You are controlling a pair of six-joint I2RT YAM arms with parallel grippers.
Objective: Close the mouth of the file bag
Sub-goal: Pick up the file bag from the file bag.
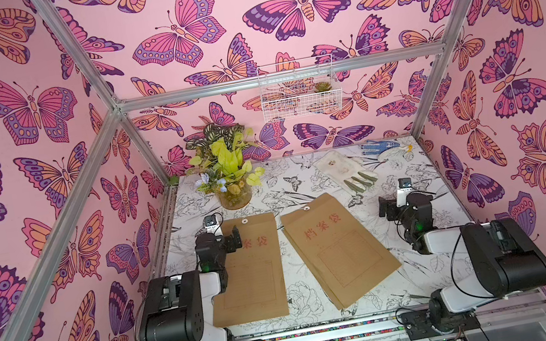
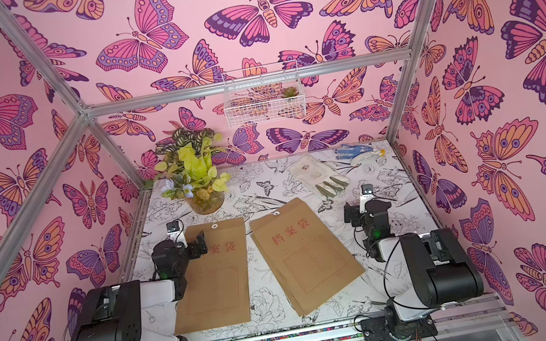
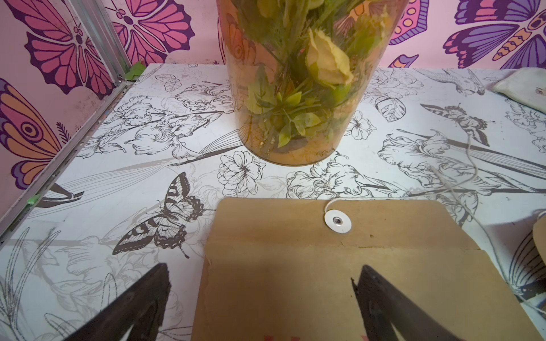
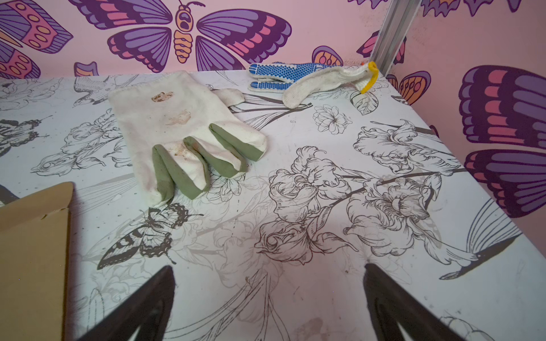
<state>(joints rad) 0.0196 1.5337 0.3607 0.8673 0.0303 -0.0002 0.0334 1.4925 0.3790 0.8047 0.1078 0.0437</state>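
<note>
- Straight file bag (image 1: pixel 259 275) and tilted file bag (image 1: pixel 338 246) are lying lower mid-frame, flaps (image 3: pixel 280 221) unfolded; nothing closed yet.
- Left gripper (image 3: pixel 264 267) and right gripper (image 4: pixel 269 267) are gaping wide, empty.

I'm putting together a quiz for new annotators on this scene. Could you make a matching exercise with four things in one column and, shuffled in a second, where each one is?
Things:
1. vase of flowers
2. blue-dotted glove
3. wire basket
4. left gripper

Places:
A. hanging on the back wall
B. open, above an edge of the left file bag
C. far right corner of the table
D. far left part of the table, just beyond that bag's flap

Pairs: 1-D, 2-C, 3-A, 4-B
</note>
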